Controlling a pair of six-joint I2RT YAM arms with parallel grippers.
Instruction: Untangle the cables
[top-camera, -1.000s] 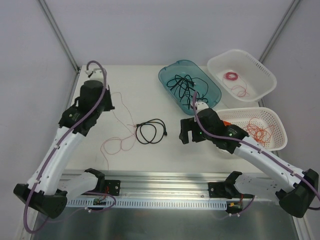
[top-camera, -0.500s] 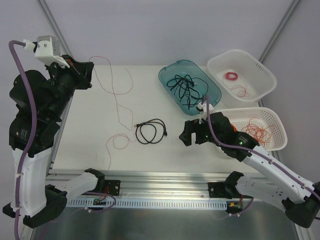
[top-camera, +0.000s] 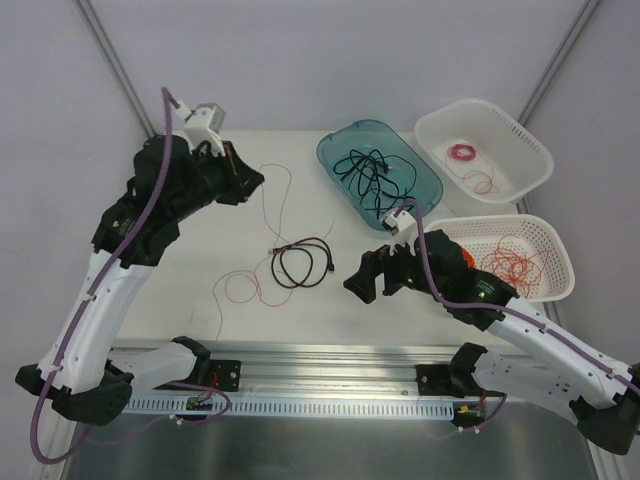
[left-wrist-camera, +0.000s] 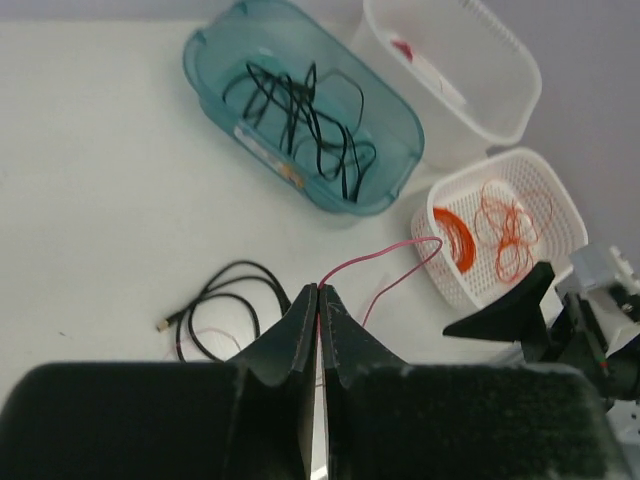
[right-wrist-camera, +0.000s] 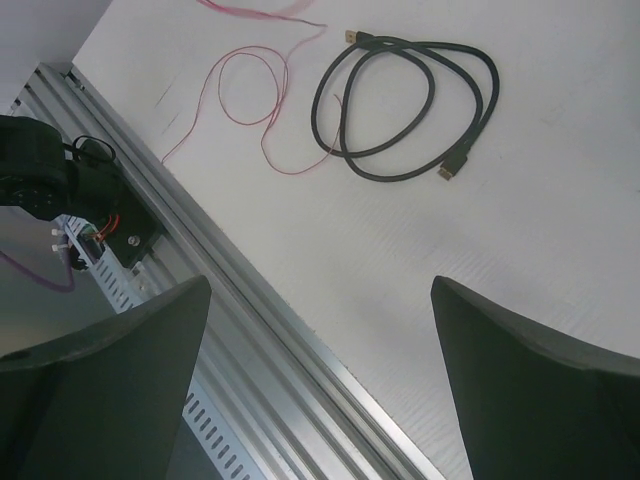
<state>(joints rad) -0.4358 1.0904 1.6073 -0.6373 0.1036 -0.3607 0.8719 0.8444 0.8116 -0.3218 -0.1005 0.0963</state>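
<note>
The left gripper has its two fingers pressed tight together, and a thin red wire is pinched between the tips. The gripper is up in the air over the left half of the table. From there the wire hangs down in a long line to the table top, runs close by one plug of the black cord, and ends in a loose loop near the front edge.

The right gripper is wide open and holds nothing. It hangs low over the table, just to the right of the black cord, and its camera looks at the cord at a slant.

The black cord lies flat in a neat round loop in the middle of the table. Where the red wire passes its plug the picture is blurry, so I cannot tell if the two are caught on each other or only lie side by side.

A lot looks done. The teal tray has black cords in it, and the two white baskets have red and orange wires in them. What seems left is this last pair — pull the red wire free, then put each one away.
</note>
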